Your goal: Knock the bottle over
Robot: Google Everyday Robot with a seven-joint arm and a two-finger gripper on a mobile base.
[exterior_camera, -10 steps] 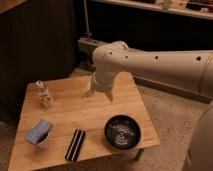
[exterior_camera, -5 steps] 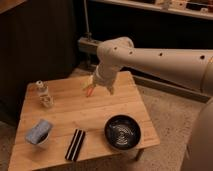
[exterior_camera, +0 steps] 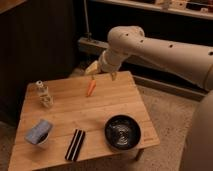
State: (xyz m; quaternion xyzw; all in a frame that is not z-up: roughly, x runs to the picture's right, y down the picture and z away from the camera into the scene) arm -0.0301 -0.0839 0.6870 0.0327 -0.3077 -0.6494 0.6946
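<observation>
The bottle is small and clear with a white cap. It stands upright near the far left corner of the wooden table. My gripper hangs over the table's far edge near the middle, well to the right of the bottle and apart from it. Its two tan fingers stand spread and hold nothing. A small orange object lies on the table just below the gripper.
A white cup with blue cloth sits at the front left. A black striped flat object lies at the front middle and a black bowl at the front right. Dark cabinets stand behind the table.
The gripper has lifted and drawn back towards the table's far edge, uncovering the small orange object. The bottle has not moved.
</observation>
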